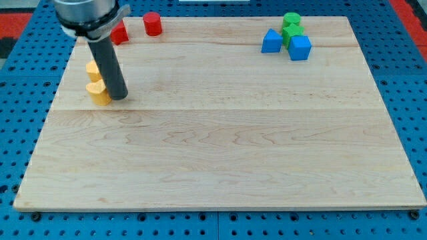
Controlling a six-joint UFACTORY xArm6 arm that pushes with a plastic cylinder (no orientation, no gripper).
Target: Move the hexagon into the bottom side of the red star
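Note:
My tip rests on the board at the view's left, touching the right side of a yellow block that looks heart-shaped. A second yellow block, possibly the hexagon, sits just above it, partly hidden behind the rod. A red block, partly hidden by the arm so its shape is unclear, lies near the top left edge, above the yellow blocks. A red cylinder stands to its right.
At the top right is a cluster: a blue block, a blue cube, and two green blocks touching them. The wooden board lies on a blue pegboard surface.

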